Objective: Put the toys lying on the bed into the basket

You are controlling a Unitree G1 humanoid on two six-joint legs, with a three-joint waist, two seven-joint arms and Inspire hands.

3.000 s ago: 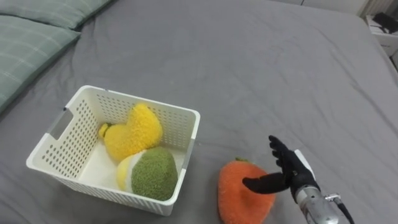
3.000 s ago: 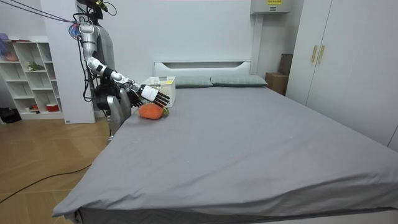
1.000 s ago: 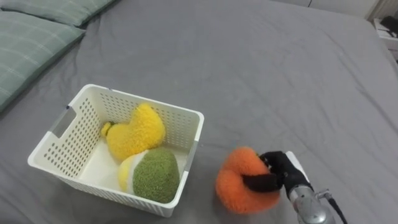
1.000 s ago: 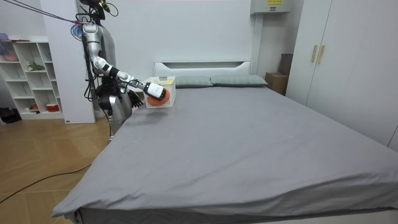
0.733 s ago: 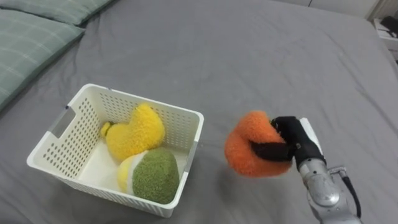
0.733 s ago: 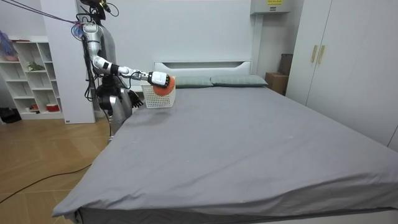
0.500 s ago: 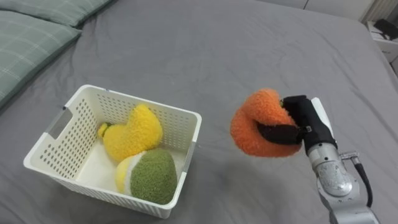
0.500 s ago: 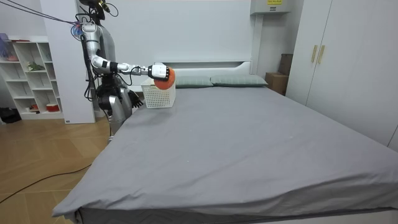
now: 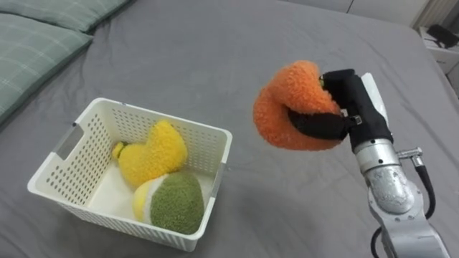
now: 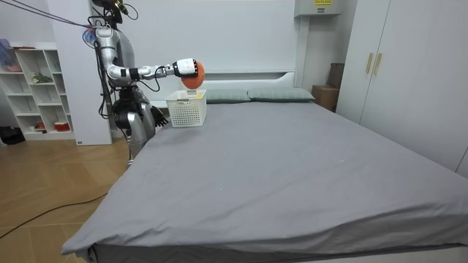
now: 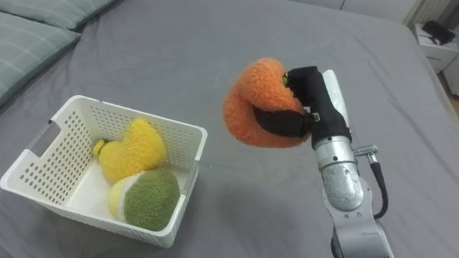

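My right hand (image 9: pixel 353 109) is shut on a fluffy orange plush toy (image 9: pixel 285 107), thumb and fingers curled round it. It holds the toy in the air over the grey bed, to the right of and above a white perforated basket (image 9: pixel 159 117). In the basket lie a yellow plush toy (image 9: pixel 152 153) and a green-and-yellow plush toy (image 9: pixel 173 203). In the room view the orange toy (image 10: pixel 194 71) hangs above the basket (image 10: pixel 186 109) on my outstretched arm. My left hand (image 10: pixel 158 117) hangs low at my side by the bed's edge.
Green checked pillows (image 9: pixel 36 39) lie at the head of the bed, beyond the basket on the left. Grey sheet (image 9: pixel 215 50) stretches flat ahead and to the right. A bedside stand (image 9: pixel 446 37) shows at the far right corner.
My right hand closed on the orange toy, lifted it off the bed, and carried it upward and a little left, nearer the basket. The basket and its toys stayed put.
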